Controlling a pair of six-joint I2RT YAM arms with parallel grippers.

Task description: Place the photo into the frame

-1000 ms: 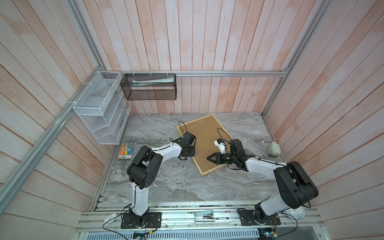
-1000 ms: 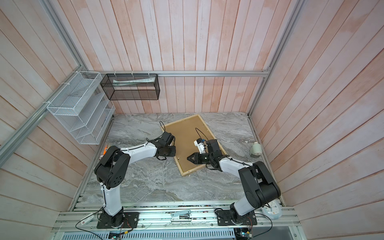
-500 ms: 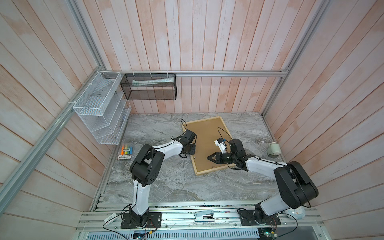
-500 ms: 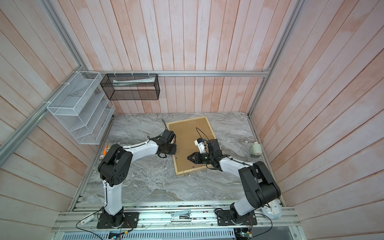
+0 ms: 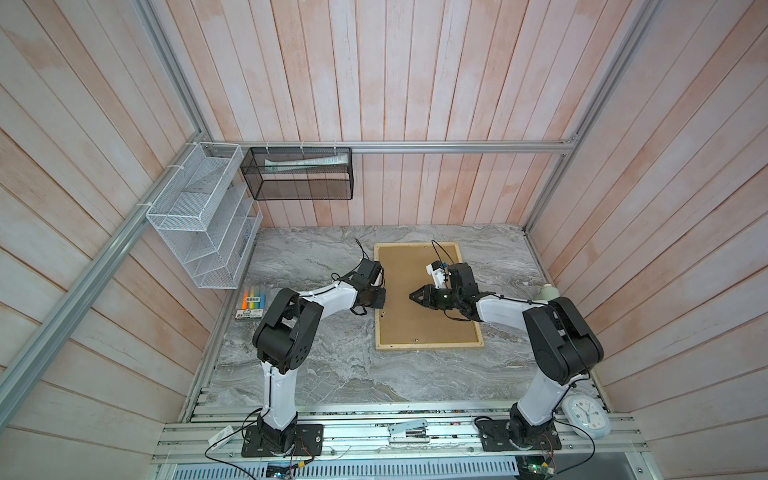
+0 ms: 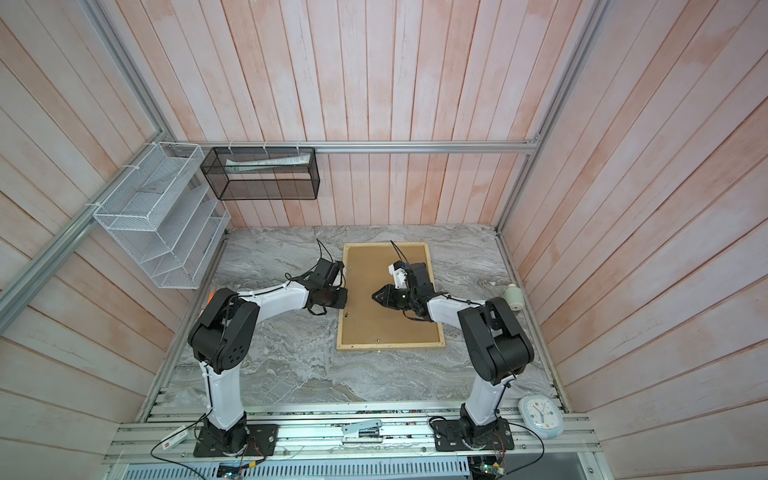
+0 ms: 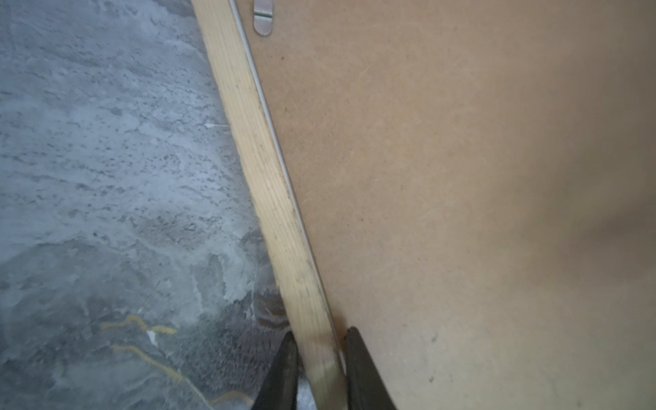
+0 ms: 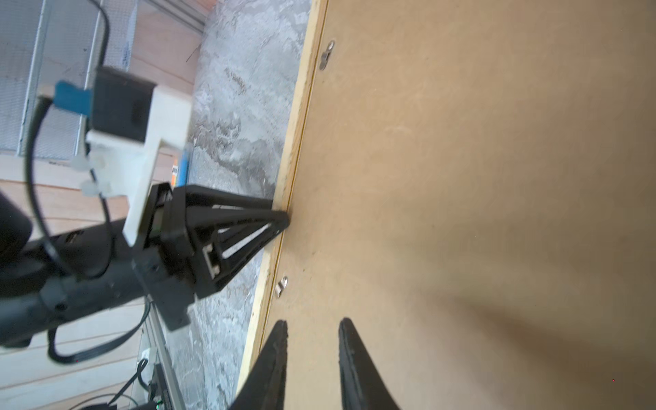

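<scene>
While your left gripper point(image 7: 319, 337) pinches the frame point(image 5: 428, 345) by its side rail, flat and back-up on the table point(image 5: 332, 374), expect light, stiff wood. Your right gripper point(image 8: 312, 326) hovers slightly spread and empty. The photo is hidden.

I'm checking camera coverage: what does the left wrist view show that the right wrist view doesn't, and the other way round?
Left wrist only: the left gripper astride the frame rail, seen close up from its own side.
Right wrist only: the right gripper, open over the board; the left gripper's whole body from outside; a mesh rack.
Both: frame, board, a clip, table.
</scene>
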